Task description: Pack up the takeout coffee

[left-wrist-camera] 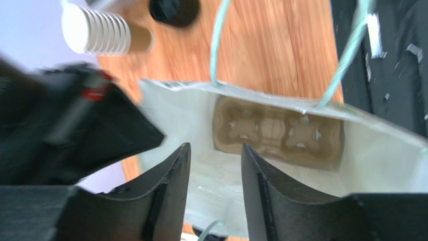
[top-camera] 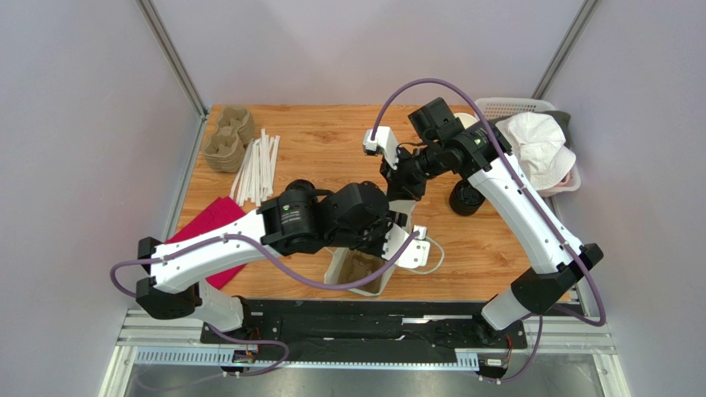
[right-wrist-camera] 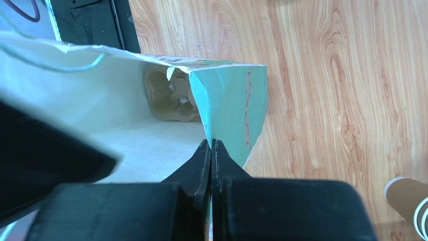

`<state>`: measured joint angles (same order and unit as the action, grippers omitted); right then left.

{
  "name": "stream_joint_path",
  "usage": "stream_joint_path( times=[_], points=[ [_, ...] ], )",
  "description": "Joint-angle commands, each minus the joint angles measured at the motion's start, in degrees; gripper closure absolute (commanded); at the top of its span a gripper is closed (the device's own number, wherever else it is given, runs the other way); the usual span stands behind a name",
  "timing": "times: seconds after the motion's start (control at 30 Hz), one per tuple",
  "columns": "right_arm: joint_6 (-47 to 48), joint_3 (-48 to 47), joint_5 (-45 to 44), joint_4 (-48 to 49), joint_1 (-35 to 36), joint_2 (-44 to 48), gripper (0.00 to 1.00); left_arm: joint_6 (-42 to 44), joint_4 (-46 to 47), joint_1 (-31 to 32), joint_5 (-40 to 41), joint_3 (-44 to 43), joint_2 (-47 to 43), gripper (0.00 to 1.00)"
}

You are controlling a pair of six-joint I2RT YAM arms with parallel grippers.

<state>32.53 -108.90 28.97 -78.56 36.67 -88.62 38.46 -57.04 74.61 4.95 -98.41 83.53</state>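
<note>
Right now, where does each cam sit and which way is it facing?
Top external: fixed above and behind the bases, looking down on the table; left arm and right arm show.
Left wrist: on the left arm, looking down into the open bag at the cup carrier on its floor; left fingers parted, empty.
Right wrist: on the right arm, looking down at the bag's corner; right fingers shut on its rim.
Shared: both wrist views see the cup carrier inside the bag.
</note>
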Motion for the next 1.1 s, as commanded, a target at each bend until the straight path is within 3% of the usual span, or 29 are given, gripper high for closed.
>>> stream_joint_path(
  times=[0.0,0.13,0.23,0.3,0.43,0.47,0.57,0.67,0.8,1.07],
  points=[
    [1.48,1.58,-0.84,-2.21,-0.10,2.13,1.00,-1.10,1.84,1.24,-1.70,-6.87,-4.60,0.41],
    [0.52,2.47,-1.81,-1.77,-0.10,3.71,1.00,-5.22,1.75,-0.07,-2.31,-10.39,-9.85,0.32],
    [0.16,3.34,-2.43,-1.42,-0.10,4.42,1.00,-9.87,4.29,-3.14,-4.42,-10.05,-15.65,0.18],
    [-0.28,3.43,-2.52,-1.07,-0.10,4.42,1.00,-11.99,4.48,-4.81,-1.18,-10.48,-17.42,0.13],
    [-1.68,2.56,-2.43,-0.80,-0.19,4.16,1.00,-21.38,-1.12,-19.47,-4.06,-10.32,-17.61,0.11],
    [-2.21,2.38,-2.43,-0.80,-0.19,4.24,1.00,-22.02,-1.93,-28.12,-7.99,-8.66,-17.87,0.10],
    [-2.74,2.64,-2.69,-0.80,-0.10,4.68,1.00,-21.41,-2.03,-43.25,-16.10,1.18,-18.58,0.09],
    [-3.00,3.17,-3.04,-0.71,-0.10,5.03,1.00,-19.39,-1.94,-51.90,-20.33,7.70,-15.69,0.08],
    [-3.44,3.35,-3.57,-0.80,-0.10,5.21,1.00,-18.95,-2.03,-55.44,-23.57,9.64,-7.26,0.06],
    [-3.79,3.96,-4.10,-0.80,-0.10,4.95,1.00,-24.30,6.93,-55.71,-16.47,13.33,1.45,0.04]
  ],
)
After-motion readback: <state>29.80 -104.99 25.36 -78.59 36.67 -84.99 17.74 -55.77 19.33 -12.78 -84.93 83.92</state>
